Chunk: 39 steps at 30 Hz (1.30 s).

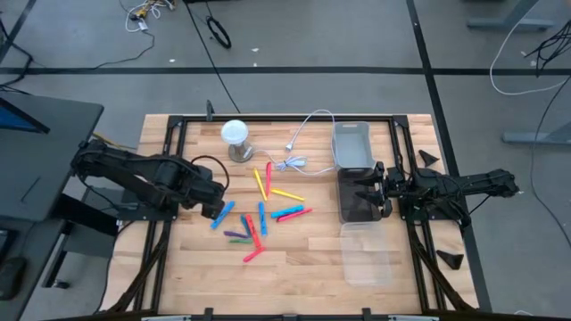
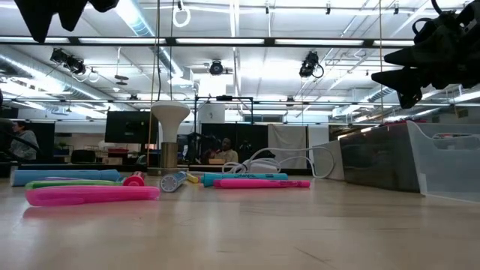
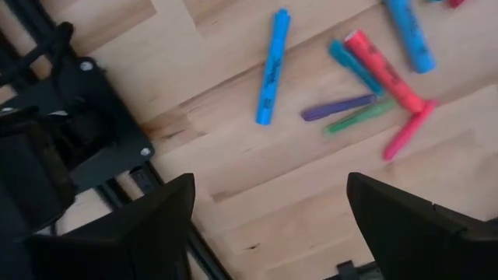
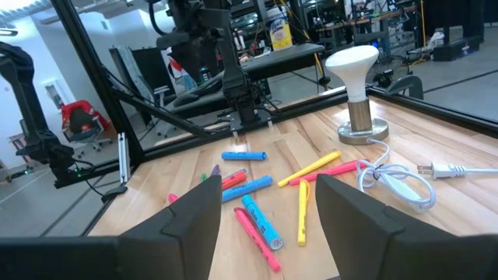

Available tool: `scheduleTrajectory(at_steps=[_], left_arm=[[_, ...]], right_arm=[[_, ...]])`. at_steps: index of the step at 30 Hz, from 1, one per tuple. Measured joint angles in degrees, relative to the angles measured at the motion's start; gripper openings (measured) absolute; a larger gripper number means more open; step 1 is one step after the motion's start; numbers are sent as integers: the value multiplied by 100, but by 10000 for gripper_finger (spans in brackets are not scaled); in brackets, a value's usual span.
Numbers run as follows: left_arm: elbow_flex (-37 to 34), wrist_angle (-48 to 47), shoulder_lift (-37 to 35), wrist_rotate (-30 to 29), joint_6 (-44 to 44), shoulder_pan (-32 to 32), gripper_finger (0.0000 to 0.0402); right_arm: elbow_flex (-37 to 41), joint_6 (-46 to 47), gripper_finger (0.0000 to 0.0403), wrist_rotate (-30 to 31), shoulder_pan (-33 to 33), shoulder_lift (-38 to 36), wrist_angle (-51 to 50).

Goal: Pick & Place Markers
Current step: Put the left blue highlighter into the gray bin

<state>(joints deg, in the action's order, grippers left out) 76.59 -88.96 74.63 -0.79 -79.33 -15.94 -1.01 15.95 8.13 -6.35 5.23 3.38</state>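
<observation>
The markers (image 1: 260, 214) lie scattered flat on the wooden tabletop (image 1: 294, 267), mid-table, between the two arms; none is in a bin yet. They are short, thin plastic sticks, round in section, smooth and a little glossy, in blue, pink, red, yellow, green and purple. Judged from that: light, stiff, not fragile, but apt to roll or skid on the varnished planks if nudged sideways. The best hold is across the barrel near its middle, fingers square to its length. Several overlap in the lower cluster, so a lone one, such as the blue marker (image 3: 272, 66) nearest the left arm, looks easier to take first.

The left end effector (image 1: 212, 207) hangs just beside that blue marker, fingers spread wide and empty. The right end effector (image 1: 368, 192) hovers over the dark bin (image 1: 350, 212), fingers apart, holding nothing that shows.

Right of the markers stand three open rectangular bins in a row: a grey one (image 1: 352, 145), the dark one, and a clear one (image 1: 368, 254), all thin-walled plastic. At the far side stands a lamp (image 1: 235, 135) with a white rounded head on a metal base, its soft white cable (image 1: 299, 147) looped beside the yellow markers
</observation>
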Motion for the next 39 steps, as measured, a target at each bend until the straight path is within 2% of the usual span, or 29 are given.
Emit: scheduleTrajectory(at_steps=[6,23,29,39], left_arm=[[-4,-108,241,-310,0,0,344],[-60,-82,1202,-488,237,35,344],[-939,467,1181,-373,200,39,344],[-2105,2181,1149,-84,312,191,344]], right_arm=[[1,1,213,-1,0,-2,2],[0,1,213,0,0,-1,1],[1,1,213,0,0,0,15],[0,1,213,1,-2,0,37]])
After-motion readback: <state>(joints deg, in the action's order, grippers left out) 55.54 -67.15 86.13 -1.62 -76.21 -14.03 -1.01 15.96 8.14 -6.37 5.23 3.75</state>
